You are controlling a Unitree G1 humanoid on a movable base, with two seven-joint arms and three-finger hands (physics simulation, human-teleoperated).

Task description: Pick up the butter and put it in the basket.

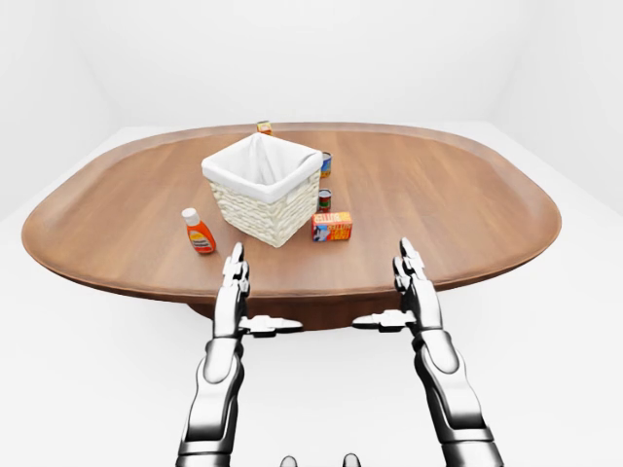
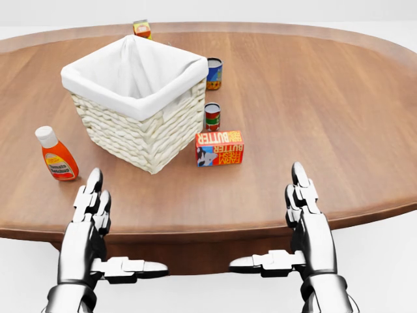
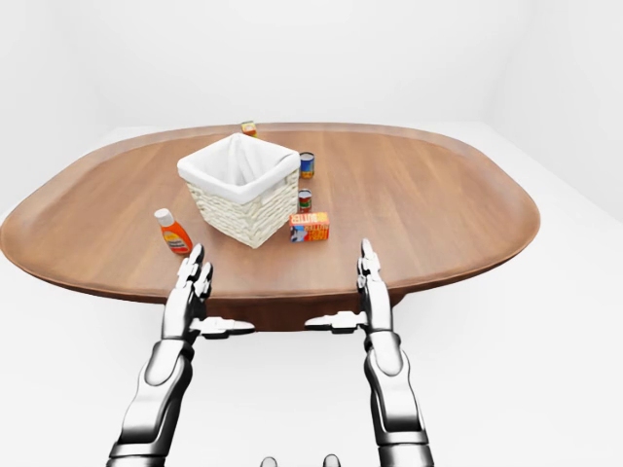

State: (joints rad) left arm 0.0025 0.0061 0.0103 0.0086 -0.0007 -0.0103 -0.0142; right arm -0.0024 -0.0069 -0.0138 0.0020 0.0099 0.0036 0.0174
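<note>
In the head view, an orange sauce bottle (image 2: 57, 156) with a white cap lies at the left on the oval wooden worktop (image 2: 326, 117). Below it, at the lower left of the frame, the left hand (image 2: 91, 215) is held over the worktop's near edge, its fingers (image 2: 95, 184) stretched out straight and apart, thumb pointing inward, holding nothing. Right of the bottle, in the upper left of the frame, stands the woven basket (image 2: 140, 134) with a white cloth lining, set corner-on. Above it, at the top edge, sits a small orange carton (image 2: 142, 28). Just right of the basket stand two small cans: one with a blue label (image 2: 214, 73) higher up, one with a red label (image 2: 212, 117) lower. The butter (image 2: 219, 148), an orange box, lies on the worktop just below the red can and near the basket's right corner, apart from both hands. At the lower right, the right hand (image 2: 306, 218) mirrors the left, fingers extended and apart, empty.
</note>
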